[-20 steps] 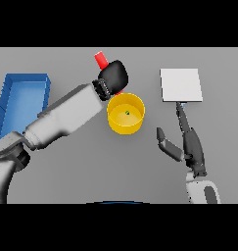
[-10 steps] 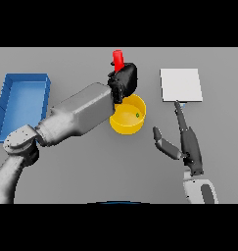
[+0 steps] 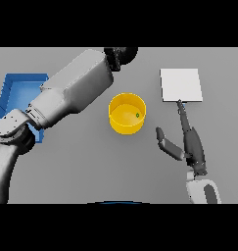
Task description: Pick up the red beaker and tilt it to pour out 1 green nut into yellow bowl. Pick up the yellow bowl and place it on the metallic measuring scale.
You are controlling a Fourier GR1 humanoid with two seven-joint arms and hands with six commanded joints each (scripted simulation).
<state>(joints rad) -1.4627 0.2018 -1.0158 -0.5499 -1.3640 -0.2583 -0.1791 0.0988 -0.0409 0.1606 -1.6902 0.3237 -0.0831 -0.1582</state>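
One blue tray (image 3: 12, 93) sits at the bench's (image 3: 91, 166) left; the left hand (image 3: 119, 55) is raised at the top edge (fingers unreadable, beaker unseen). Centre, the yellow bowl (image 3: 121, 122) holds a green nut (image 3: 137, 115). Right hand (image 3: 188, 142), fingers straight, reaches the scale (image 3: 181, 84)

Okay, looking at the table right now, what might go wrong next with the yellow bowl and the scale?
Two risks stand out. The small green nut sits near the right inner wall of the round yellow bowl, so a tilted lift might spill it. The right hand lies open to the right of the bowl, in front of the flat white square scale, its fingertip near the scale's front edge; a rushed grasp might shove the bowl aside. The left hand is partly out of view at the top, so its state is uncertain.
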